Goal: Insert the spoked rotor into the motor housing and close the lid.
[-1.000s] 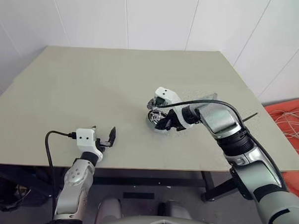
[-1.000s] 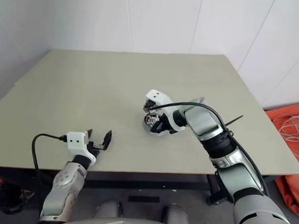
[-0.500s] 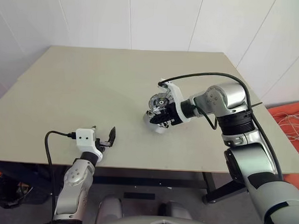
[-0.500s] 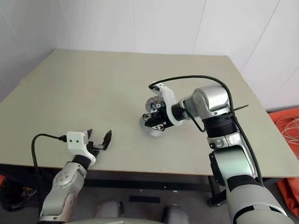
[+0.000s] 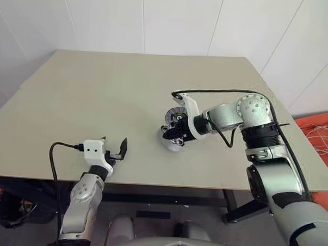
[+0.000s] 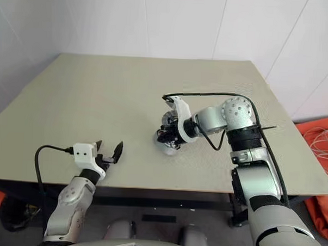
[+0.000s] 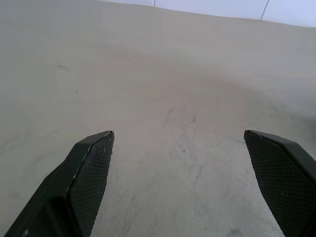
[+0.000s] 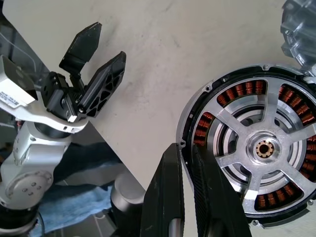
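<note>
Rotor [image 8: 264,148], a silver wheel with broad spokes and a small centre hub, lies inside the motor housing [image 8: 197,123], and the ring of copper-orange windings shows between the spokes and the housing's dark rim. The housing sits on the counter [image 5: 100,93], a little right of its middle and toward the front edge. The lid [image 8: 298,29], a grey finned disc, rests on the counter just beside the housing on its far side; whether the 2 touch cannot be told.

The right gripper [image 8: 190,163] hangs over the housing from the right, pointing down and to the left, with its white wrist camera mount above it. Its jaws are shut, the 2 black fingers closed on the housing's outer rim, with the rim wall held between them in the right wrist view.

The left gripper [image 5: 115,148] hovers over the counter's front edge on the left side, well apart from the housing, pointing level and forward. Its jaws stand wide and empty, with bare counter between the 2 fingers [image 7: 91,168]. A black cable [image 5: 59,151] loops from the left wrist's white mount.
</note>
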Available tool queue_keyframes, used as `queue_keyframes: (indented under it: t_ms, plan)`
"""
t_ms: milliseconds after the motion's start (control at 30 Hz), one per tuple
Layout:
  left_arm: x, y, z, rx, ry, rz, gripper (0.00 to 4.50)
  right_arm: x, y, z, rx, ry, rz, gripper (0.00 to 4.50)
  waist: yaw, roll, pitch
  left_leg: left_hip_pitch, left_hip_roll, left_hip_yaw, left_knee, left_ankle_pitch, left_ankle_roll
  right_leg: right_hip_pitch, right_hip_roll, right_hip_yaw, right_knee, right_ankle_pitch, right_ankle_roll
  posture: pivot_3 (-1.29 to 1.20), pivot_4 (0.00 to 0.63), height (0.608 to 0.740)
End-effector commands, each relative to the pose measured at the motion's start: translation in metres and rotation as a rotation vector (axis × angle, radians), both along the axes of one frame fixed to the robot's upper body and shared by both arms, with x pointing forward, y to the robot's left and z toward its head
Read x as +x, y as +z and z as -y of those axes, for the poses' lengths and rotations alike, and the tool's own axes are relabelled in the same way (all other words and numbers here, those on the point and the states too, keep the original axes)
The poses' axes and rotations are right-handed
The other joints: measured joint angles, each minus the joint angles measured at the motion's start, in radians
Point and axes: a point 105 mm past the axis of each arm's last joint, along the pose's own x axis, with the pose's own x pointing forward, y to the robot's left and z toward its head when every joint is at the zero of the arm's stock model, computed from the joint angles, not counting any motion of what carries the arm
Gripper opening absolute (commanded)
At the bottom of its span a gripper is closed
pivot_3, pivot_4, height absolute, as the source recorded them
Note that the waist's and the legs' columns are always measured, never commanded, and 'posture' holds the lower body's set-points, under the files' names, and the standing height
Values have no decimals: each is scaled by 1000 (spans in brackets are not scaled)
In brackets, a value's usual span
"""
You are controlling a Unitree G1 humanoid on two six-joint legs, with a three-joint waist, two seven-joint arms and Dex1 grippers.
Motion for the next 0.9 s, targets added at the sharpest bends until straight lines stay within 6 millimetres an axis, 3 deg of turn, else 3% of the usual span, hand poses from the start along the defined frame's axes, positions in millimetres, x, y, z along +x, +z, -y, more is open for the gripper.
queue_keyframes:
  t_ms: [33, 367, 633, 767, 900]
  plan:
    - [3, 11, 1, -3, -5, 42, 4500, 2, 11, -10, 74, -47, 1, 5, 0, 0, 0, -1, 0, 0, 0, 0, -1, -2, 0, 0, 0, 0, 0, 0, 0, 740]
    - [2, 13, 1, 0, -6, 44, 4500, 2, 8, -35, 128, -222, -71, 5, -1, -1, -1, -4, 0, 0, 0, 1, -2, -4, 0, 0, 1, 0, 2, 0, 0, 740]
    - [3, 12, 0, 2, -10, 43, 4500, -3, 26, -66, 219, -183, -86, 2604, -2, -1, -1, -8, 0, 0, 0, 1, -2, -7, 0, 0, 0, 0, 2, 0, 0, 740]
    - [4, 10, -1, 1, -11, 41, 4500, -7, 50, -82, 311, -106, -59, 3940, -2, -1, -1, -9, -1, 0, 0, 1, -2, -7, -1, 0, 0, 1, 4, 0, 0, 740]
    - [5, 8, -1, 0, -12, 38, 4500, -20, 70, -75, 308, 85, 103, 3940, 3, -2, -2, -9, -1, -1, 0, 1, -2, -7, -1, 0, -1, 1, 5, 0, 0, 740]
